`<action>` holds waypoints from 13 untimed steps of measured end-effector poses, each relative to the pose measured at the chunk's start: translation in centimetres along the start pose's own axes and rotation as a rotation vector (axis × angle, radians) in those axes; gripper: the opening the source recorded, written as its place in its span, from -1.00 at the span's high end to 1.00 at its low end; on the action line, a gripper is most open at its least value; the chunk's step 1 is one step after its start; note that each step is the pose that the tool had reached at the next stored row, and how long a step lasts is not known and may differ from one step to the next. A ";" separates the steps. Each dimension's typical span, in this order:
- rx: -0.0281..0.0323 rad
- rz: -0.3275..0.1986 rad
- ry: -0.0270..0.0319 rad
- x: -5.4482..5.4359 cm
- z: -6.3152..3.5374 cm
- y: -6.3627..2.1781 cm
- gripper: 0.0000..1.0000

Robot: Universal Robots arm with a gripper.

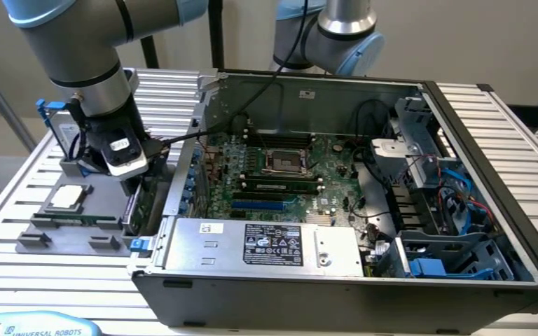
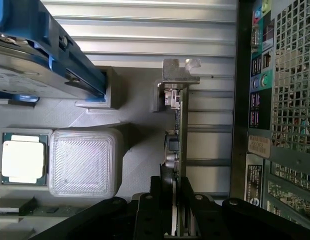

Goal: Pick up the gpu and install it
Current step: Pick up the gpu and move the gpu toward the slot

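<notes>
The gpu (image 2: 179,125) stands on edge in a slot of the grey parts holder (image 2: 140,150), with its silver bracket (image 2: 177,75) at the far end and its green board seen edge-on. My gripper (image 2: 176,200) sits over the card's near end, a dark finger pressed against each side, shut on it. In the exterior view the gripper (image 1: 136,183) hangs low over the holder (image 1: 64,234), just off the open computer case's outer wall. The gpu (image 1: 138,206) shows there as a thin dark strip below the fingers.
A processor chip (image 1: 68,197) and a memory stick (image 1: 73,219) lie in the holder. A hard drive in a blue frame (image 2: 45,55) stands beside it. The open case (image 1: 344,280) holds the motherboard (image 1: 279,168), and its rear panel (image 2: 275,100) is close to the card. A second arm (image 1: 344,35) stands behind.
</notes>
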State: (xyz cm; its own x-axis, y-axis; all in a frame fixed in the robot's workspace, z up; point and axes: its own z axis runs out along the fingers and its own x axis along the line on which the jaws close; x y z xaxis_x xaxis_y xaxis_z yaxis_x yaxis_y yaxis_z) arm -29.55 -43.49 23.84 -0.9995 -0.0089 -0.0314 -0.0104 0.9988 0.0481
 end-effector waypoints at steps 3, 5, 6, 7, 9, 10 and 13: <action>0.0000 0.000 0.0000 0.0 0.00 0.00 0.47; 0.0000 0.000 0.0000 0.0 0.00 0.00 0.47; 0.0000 0.001 0.0001 0.0 0.00 0.00 0.47; 0.0000 0.001 0.0000 0.0 0.00 0.00 0.47; 0.0001 0.002 0.0000 0.0 0.00 0.00 0.47; 0.0001 0.002 -0.0001 0.0 0.00 0.00 0.47; 0.0001 0.002 -0.0001 0.0 -0.01 0.00 0.47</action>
State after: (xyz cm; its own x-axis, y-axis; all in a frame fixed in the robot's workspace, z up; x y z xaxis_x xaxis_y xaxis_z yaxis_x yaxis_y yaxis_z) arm -29.54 -43.49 23.84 -0.9995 -0.0072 -0.0314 -0.0087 0.9988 0.0481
